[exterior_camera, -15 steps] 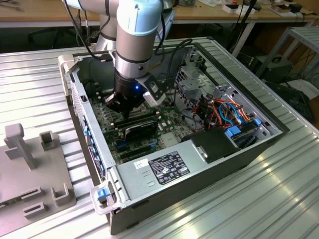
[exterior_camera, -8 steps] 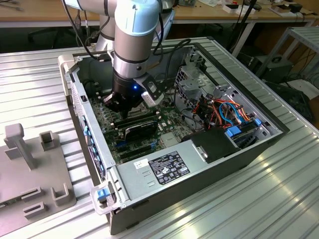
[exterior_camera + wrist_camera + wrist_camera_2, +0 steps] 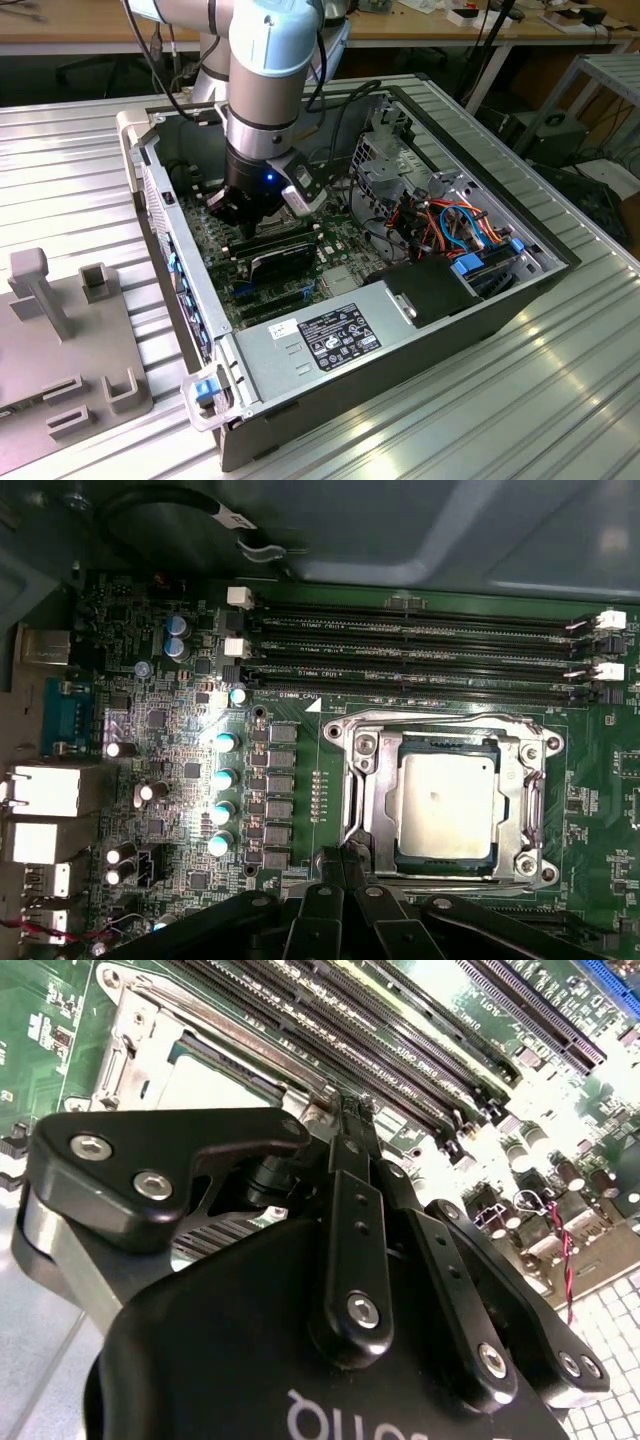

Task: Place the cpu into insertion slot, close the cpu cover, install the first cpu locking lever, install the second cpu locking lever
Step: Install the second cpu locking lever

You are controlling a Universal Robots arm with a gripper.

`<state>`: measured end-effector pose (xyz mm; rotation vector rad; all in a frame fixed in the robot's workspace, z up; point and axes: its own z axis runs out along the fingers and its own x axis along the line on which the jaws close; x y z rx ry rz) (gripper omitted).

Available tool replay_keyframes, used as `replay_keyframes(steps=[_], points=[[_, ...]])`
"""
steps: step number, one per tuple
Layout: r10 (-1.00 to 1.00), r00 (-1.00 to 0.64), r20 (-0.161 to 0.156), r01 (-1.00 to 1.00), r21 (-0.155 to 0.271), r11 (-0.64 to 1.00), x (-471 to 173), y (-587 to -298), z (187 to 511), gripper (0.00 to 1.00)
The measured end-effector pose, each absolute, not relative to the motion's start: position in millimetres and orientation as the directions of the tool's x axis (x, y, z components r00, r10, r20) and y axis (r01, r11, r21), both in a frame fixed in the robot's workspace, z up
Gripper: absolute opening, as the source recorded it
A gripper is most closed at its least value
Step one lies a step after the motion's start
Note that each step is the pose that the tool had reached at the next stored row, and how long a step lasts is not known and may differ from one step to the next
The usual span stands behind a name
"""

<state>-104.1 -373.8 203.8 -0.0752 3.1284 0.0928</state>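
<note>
Scene: an open computer case (image 3: 380, 330) lies on its side on a ribbed metal worktop (image 3: 560, 400), with the robot arm reaching down into it.
Landmark: the insertion slot (image 3: 447, 795), a square socket on the green motherboard (image 3: 170, 740), just beside the long black memory slots (image 3: 420, 645).
CPU: the cpu (image 3: 446, 802) lies flat in the insertion slot, silver-grey top facing up, edges square with the socket rim. It is nearly square, so no long axis stands out.
Cover: the cpu cover (image 3: 530, 800) appears folded down around the chip, framing it through its window.
Levers: thin wire levers run along the socket's edges; whether either is latched, I cannot tell.
End effector: the end effector (image 3: 342, 858) hovers at the near edge of the insertion slot, fingers pressed together, holding nothing.
Progress: the chip looks placed and the cover seemingly closed; the levers are probably what remains.
</note>
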Motion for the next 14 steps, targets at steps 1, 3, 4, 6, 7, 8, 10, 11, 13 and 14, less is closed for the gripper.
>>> replay_keyframes(steps=[1,3,4,6,7,8,10,11,13,14], points=[[-0.048,-0.999,-0.013,-0.048,0.06,0.997,-104.5,-373.8,203.7,0.11],[-0.048,-0.999,-0.013,-0.048,0.064,0.997,-105.8,-373.7,203.3,0.11],[-0.048,-0.999,-0.013,-0.048,0.067,0.997,-105.9,-374.1,203.0,0.11],[-0.048,-0.999,-0.012,-0.048,0.068,0.996,-105.9,-377.4,203.0,0.11],[-0.048,-0.999,-0.012,-0.048,0.072,0.996,-105.9,-379.8,202.7,0.11],[-0.048,-0.999,-0.012,-0.048,0.073,0.996,-105.9,-380.8,202.8,0.11],[-0.047,-0.999,-0.012,-0.048,0.074,0.996,-105.9,-381.1,203.9,0.11],[-0.048,-0.999,-0.012,-0.048,0.074,0.996,-105.8,-381.0,205.6,0.11],[-0.048,-0.999,-0.012,-0.048,0.074,0.996,-105.8,-380.7,209.3,0.11],[-0.048,-0.999,-0.012,-0.048,0.074,0.996,-105.9,-380.5,211.1,0.11]])
